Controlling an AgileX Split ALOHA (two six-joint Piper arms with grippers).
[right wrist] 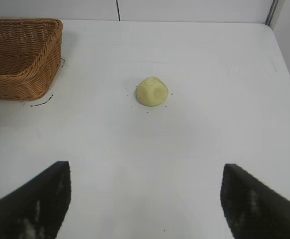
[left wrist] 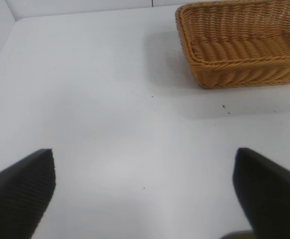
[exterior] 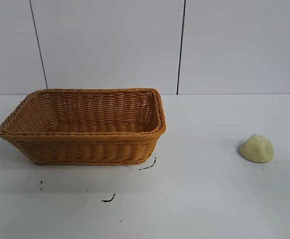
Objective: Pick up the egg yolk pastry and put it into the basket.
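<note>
Your right gripper (right wrist: 145,199) hangs released, jaws wide, with the egg yolk pastry (right wrist: 152,91) on the table (right wrist: 209,74) well ahead of it, untouched and well apart from the basket (right wrist: 20,57). Your left gripper (left wrist: 145,194) is spread too.

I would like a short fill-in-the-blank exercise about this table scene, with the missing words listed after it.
1. The egg yolk pastry lies on the white table, outside the ____.
2. In the exterior view, the basket stands to the ____ of the pastry.
3. The right gripper has its fingers ____, and nothing is between them.
4. The left gripper is open over bare table, holding ____.

Missing words: basket; left; open; nothing
</note>
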